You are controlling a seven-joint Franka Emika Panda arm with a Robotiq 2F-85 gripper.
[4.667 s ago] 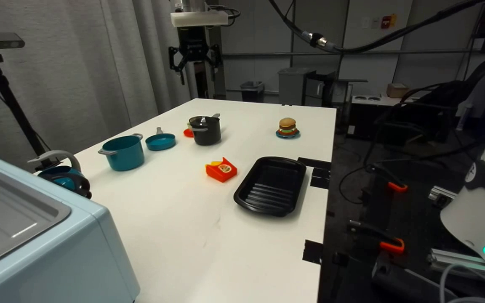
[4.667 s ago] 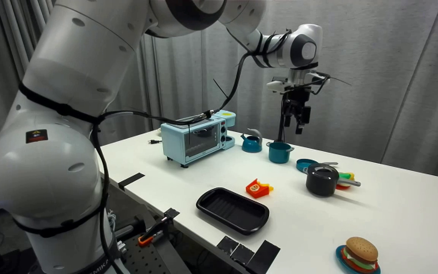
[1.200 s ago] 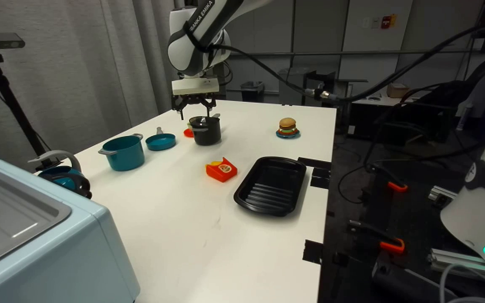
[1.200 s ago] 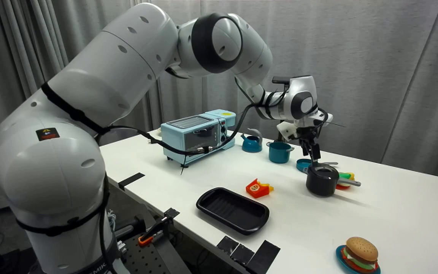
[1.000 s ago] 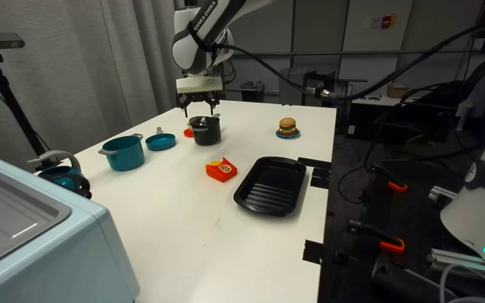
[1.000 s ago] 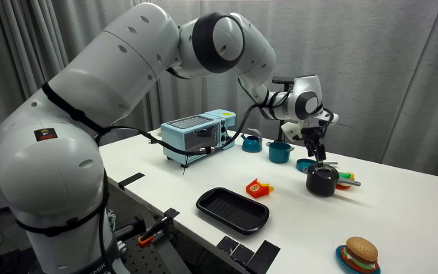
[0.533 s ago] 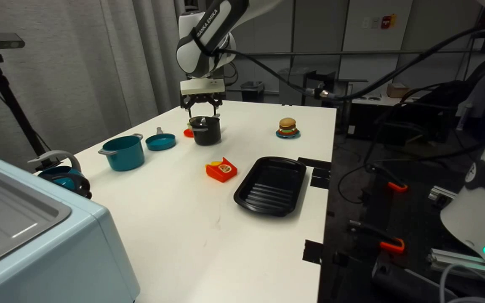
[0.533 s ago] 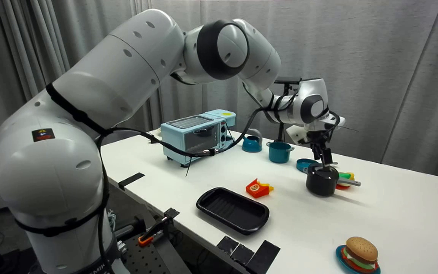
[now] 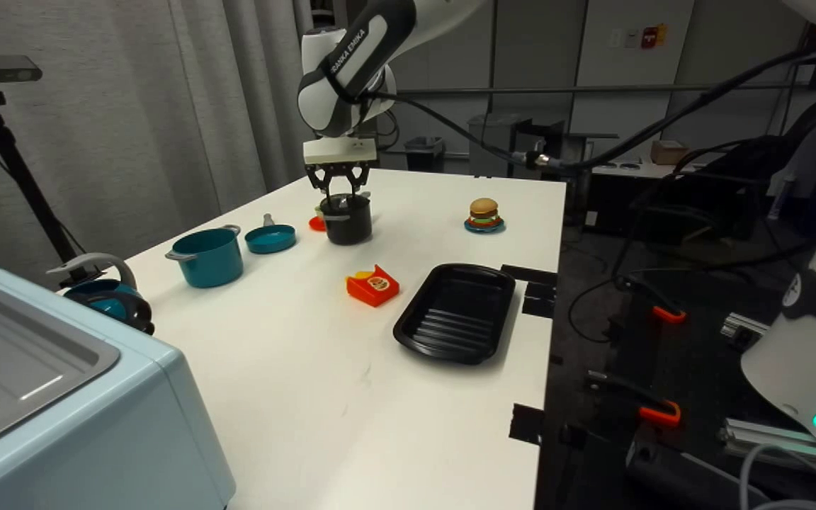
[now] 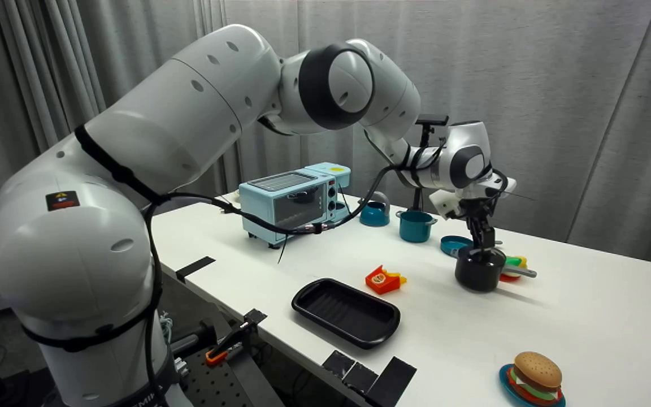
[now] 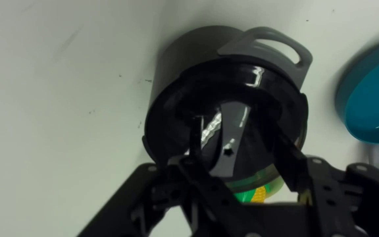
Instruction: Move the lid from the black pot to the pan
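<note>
Wrist view: glossy dark see-thru round lid (image 11: 214, 126) w/ grey strap handle (image 11: 234, 130), on round black pot (image 11: 189, 54); blk 2-finger gripper (image 11: 231, 122) spread astride handle.

- One black pot (image 10: 475, 278), one teal pot (image 10: 415, 229): two pots
- One lid (image 11: 231, 135)
- One teal pan (image 10: 454, 245), one black grill pan (image 10: 346, 314): two pans
- One kettle (image 10: 375, 216)
- One toaster oven (image 10: 297, 203)
- One burger (image 10: 537, 370)
- One blue plate (image 10: 508, 390)
- One carton of fries (image 10: 382, 281)
- Green-and-yellow food (image 10: 513, 261): count unclear
- One robot arm (image 10: 150, 121)
- One counter (image 10: 433, 325)
</note>
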